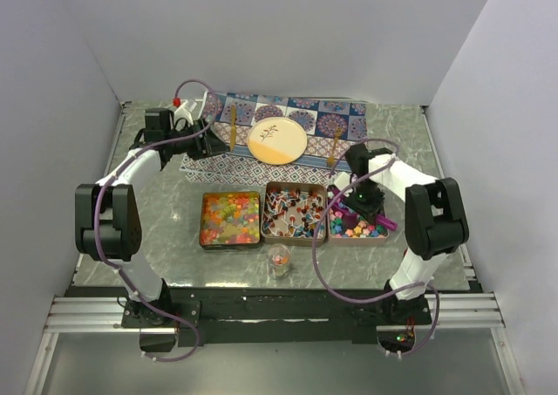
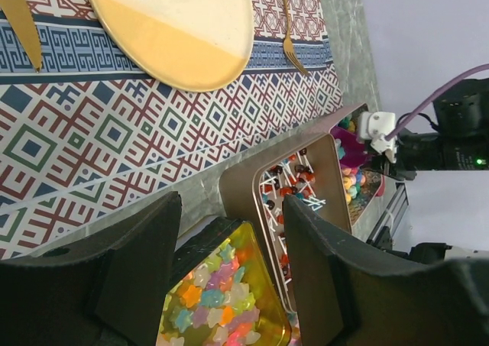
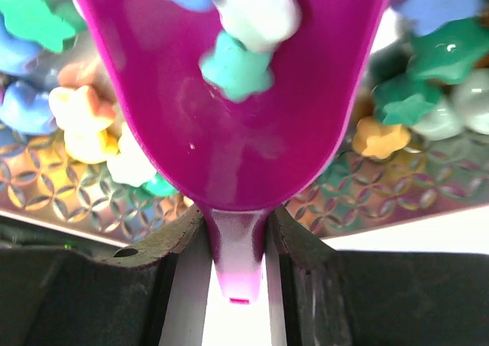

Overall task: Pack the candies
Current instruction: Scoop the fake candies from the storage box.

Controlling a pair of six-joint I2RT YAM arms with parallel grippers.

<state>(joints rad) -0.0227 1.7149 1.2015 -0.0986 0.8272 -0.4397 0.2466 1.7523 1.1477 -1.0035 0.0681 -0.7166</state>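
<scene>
**Top view.** A grey-green marble table (image 1: 174, 238) has two robot arms rising from its near edge. At 12 o'clock lies a patterned placemat (image 1: 261, 107) bearing a cream-and-yellow plate (image 1: 277, 140). A gold utensil (image 1: 233, 125) lies at the plate's 9 o'clock and another at its 3 o'clock. At the centre, three open tins (image 1: 295, 185) sit side by side in a row, and the candies fill them. Orange, yellow and red gummies (image 1: 231, 219) are at 9 o'clock. Red, blue and dark lollipops on white sticks are in the middle. Pastel star candies (image 1: 356, 228) are at 3 o'clock. A small clear cup (image 1: 279, 260) stands just beside the middle tin, at its 6 o'clock. The left gripper (image 1: 216, 144) hovers over the placemat's 9 o'clock side. The right gripper (image 1: 370, 212) hangs over the star tin with a purple scoop (image 1: 384, 224).

**Left wrist view.** The left gripper's two dark fingers stand wide apart with nothing between them. Beyond them, the gummies are at 6 o'clock, the lollipops at 3 o'clock and the plate at 12 o'clock.

**Right wrist view.** The right gripper's fingers (image 3: 164, 247) are drawn in narrow, clamped on the scoop's handle at 6 o'clock. The scoop's bowl spreads toward 12 o'clock and carries a few star candies in white, teal and blue. Under it, more star candies lie on the tin's embossed floor at 9 and 3 o'clock.
</scene>
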